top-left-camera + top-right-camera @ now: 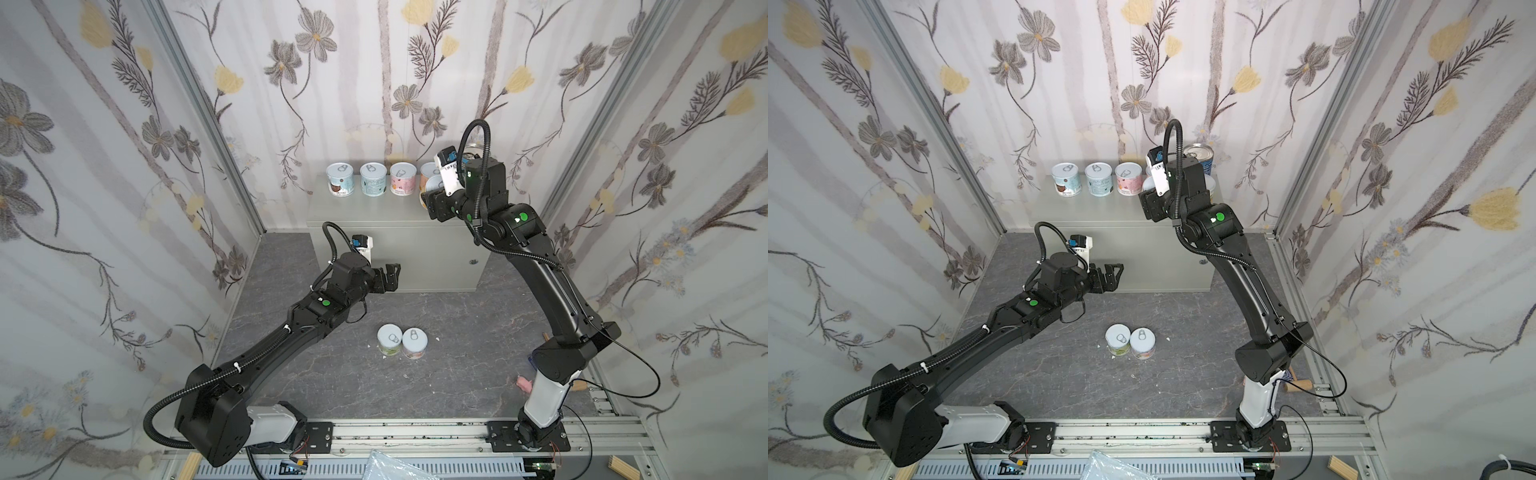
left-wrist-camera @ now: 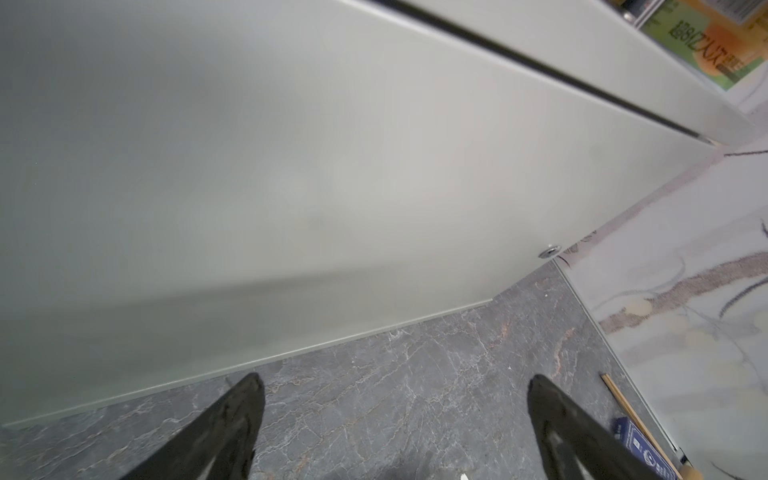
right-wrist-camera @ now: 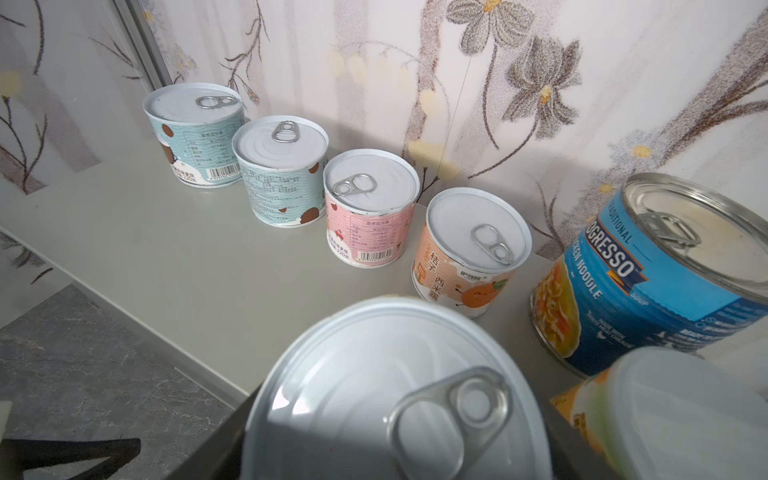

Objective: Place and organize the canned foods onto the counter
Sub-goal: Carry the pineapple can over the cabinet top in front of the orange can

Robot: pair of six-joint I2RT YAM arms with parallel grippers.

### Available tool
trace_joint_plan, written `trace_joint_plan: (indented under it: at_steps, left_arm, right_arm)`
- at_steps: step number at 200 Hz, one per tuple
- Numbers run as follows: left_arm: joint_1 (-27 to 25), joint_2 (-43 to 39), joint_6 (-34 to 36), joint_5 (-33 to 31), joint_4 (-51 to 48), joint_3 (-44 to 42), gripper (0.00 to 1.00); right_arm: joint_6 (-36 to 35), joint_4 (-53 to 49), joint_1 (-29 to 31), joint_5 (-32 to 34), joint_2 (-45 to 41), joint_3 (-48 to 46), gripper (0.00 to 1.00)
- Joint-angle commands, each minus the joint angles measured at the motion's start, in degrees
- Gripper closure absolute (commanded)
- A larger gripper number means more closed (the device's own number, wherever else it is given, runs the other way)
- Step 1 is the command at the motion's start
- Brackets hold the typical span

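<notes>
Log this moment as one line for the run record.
right jaws: shut on short can at counter | left jaws: open, empty | floor: two cans not yet placed

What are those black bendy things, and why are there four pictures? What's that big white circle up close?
Those are two robot arms, each ending in a claw. Two pictures look down from above; the other two come from cameras on the arms' wrists. The big circle is the lid of a held can, gripped by the right claw at the grey counter. On it stand four short cans in a row, a tall blue can and a plastic-lidded can. The left claw is open and empty. Two more cans wait on the dark floor.
</notes>
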Motion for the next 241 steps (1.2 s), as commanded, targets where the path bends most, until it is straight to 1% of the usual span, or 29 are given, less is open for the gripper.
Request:
trace_joint_plan:
  at_steps: [1,17,40,57,78,92,105,146,163,184,225,241]
  left_arm:
    - [-0.8,2.0,0.6,5.6,5.9,2.1,0.00]
    - [-2.0,4.5,1.5,7.6,7.0,4.6,0.00]
    - [-3.8,8.6,3.6,9.5,7.8,9.2,0.00]
    - [-5.0,11.9,5.3,8.8,5.8,13.4,0.00]
    - [-6.2,15.1,6.5,5.3,3.0,18.1,0.00]
    - [-6.4,16.3,6.0,3.7,2.9,19.4,0.00]
    - [-6.5,17.1,5.4,4.0,3.2,20.0,0.00]
    - [-6.7,17.5,5.2,3.3,3.4,19.9,0.00]
    - [-6.7,17.3,5.2,3.1,3.2,19.6,0.00]
    - [-6.7,17.4,5.1,2.5,3.0,19.3,0.00]
    - [-6.7,17.5,4.9,2.2,2.9,19.6,0.00]
    - [-6.7,17.6,5.0,2.2,2.9,19.6,0.00]
  right_arm:
    - [-0.8,-1.9,-0.7,-4.6,2.9,6.2,0.60]
    - [-2.0,-6.4,-0.8,-4.5,5.9,12.0,0.61]
    - [-2.5,-7.2,-1.5,-4.4,6.8,12.5,0.62]
    - [-1.9,-7.1,-1.8,-5.2,6.6,12.6,0.61]
    - [-1.7,-7.1,-2.1,-5.8,6.8,12.5,0.59]
    - [-1.8,-7.3,-2.1,-4.9,7.2,12.5,0.58]
    - [-1.9,-7.0,-2.4,-4.1,7.8,12.5,0.57]
    - [-1.3,-6.6,-2.9,-5.4,8.6,12.5,0.55]
    - [-1.2,-6.9,-3.0,-5.4,8.7,12.5,0.51]
    - [-0.2,-7.9,-3.4,-4.8,9.0,12.5,0.41]
    - [0.4,-8.2,-4.0,-4.9,9.4,12.5,0.35]
    - [0.5,-8.1,-4.0,-5.2,9.3,12.5,0.28]
